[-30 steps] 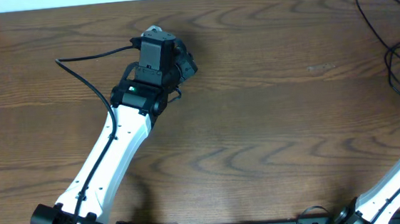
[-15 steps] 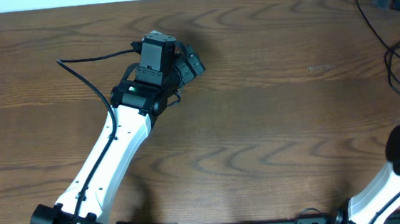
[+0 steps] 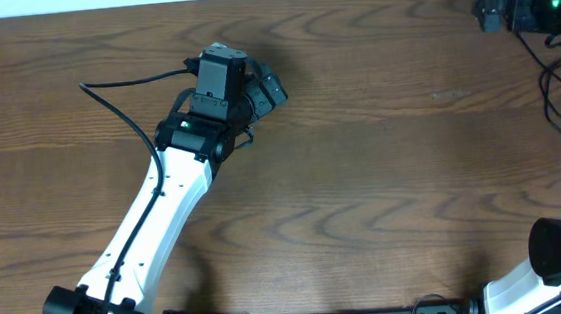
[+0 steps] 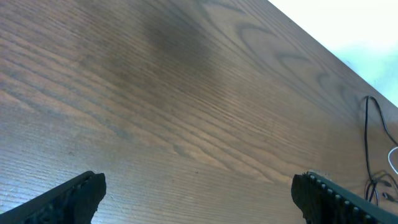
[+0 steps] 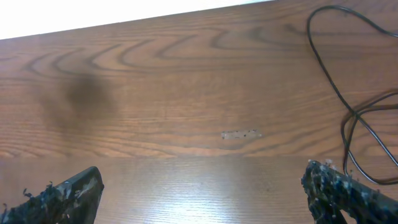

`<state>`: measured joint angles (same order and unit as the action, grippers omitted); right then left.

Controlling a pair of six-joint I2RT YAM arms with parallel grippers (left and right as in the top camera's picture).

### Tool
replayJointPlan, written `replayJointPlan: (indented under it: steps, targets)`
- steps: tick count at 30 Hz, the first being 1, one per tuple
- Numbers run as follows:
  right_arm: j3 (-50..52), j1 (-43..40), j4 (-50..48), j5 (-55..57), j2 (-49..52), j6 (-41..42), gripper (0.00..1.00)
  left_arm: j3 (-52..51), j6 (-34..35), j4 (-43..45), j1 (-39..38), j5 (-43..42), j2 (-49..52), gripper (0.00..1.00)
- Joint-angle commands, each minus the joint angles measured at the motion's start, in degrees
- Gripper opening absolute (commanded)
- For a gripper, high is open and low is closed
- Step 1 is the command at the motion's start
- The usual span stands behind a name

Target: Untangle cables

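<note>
While both hands gape wide, empty, thin black cable (image 5: 353, 113) loops on brown wooden desk (image 3: 382, 169) just beside right hand (image 3: 494, 5); left hand (image 4: 199, 196) well apart from it. Risk: pinching two crossed strands together tightens tangle.

Robotics lab: white robot arm (image 3: 155, 217) on wooden table (image 3: 382, 169).

White tubular left arm link (image 3: 154, 212), black wrist housing (image 3: 206, 101) with green LED (image 3: 187, 124), thick black wire (image 3: 121, 107), matte black left gripper (image 4: 199, 183).
</note>
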<state>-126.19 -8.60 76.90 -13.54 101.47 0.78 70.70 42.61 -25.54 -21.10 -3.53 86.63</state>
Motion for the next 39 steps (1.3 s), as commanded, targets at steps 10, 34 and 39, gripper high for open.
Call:
replayJointPlan:
  steps: [10,34,39]
  targets:
    - [-0.2,0.4,0.1,2.9,-0.1,-1.1,0.99,0.0,-0.5,-0.2,0.2,0.0,-0.1,0.99]
    - [79.2,4.3,-67.5,7.6,-53.0,-1.3,0.99,0.0,-0.5,-0.2,0.2,0.0,-0.1,1.0]
    - [101.3,5.3,-81.4,7.8,-68.8,-1.3,0.99,0.0,-0.5,-0.2,0.2,0.0,-0.1,1.0]
